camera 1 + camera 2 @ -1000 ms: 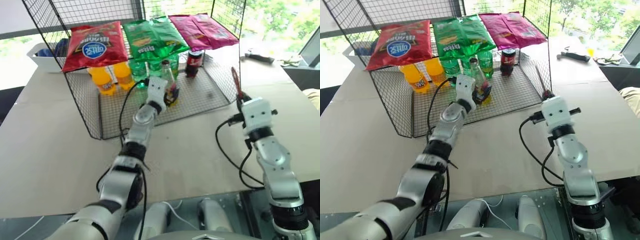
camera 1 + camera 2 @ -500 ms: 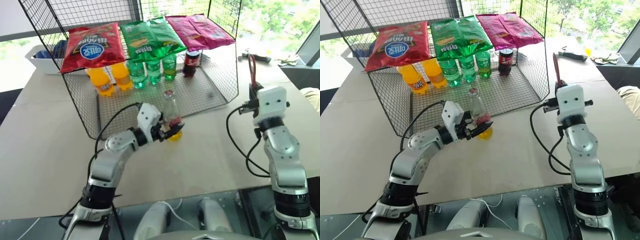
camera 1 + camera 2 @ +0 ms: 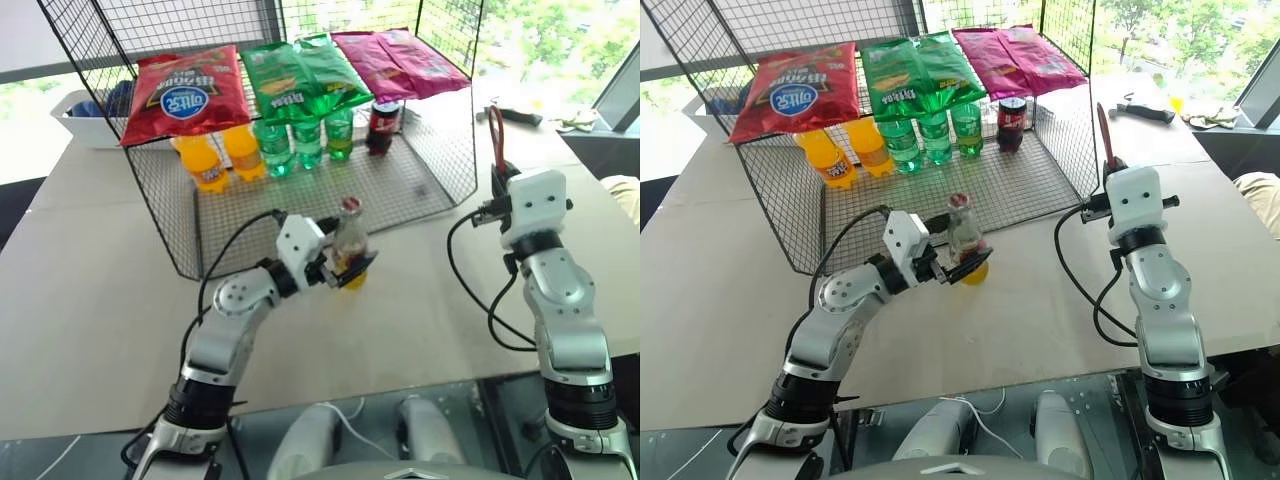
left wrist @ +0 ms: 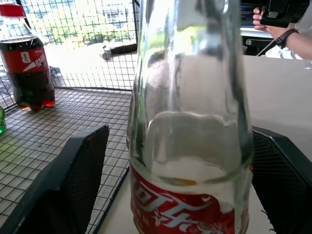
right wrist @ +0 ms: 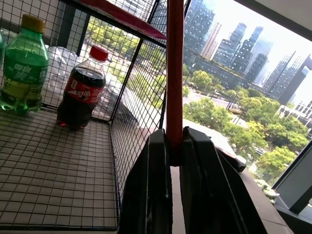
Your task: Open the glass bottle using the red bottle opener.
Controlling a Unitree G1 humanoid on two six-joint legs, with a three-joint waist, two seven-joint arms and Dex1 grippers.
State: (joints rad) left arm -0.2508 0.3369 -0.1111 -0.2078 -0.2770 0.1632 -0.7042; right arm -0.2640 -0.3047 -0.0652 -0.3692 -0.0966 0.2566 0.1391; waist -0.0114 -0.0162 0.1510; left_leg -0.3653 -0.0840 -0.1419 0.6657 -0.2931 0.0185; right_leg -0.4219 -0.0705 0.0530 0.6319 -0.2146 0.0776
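Since a second ago, the small clear glass bottle of yellow drink (image 3: 349, 243) has come off the wire rack (image 3: 420, 190) onto the tabletop (image 3: 90, 270) before it. Left wrist view: left end effector (image 4: 180, 180) gapes beside it; regrip firmly. Right wrist view: right end effector (image 5: 175, 146) clamps the flat red bottle opener (image 5: 174, 73); approach steadily.

place: we see a lab-like shop mock-up | evidence: wire rack (image 3: 170, 215) of snack bags (image 3: 300, 75), drinks (image 3: 305, 140), on a table (image 3: 90, 300)
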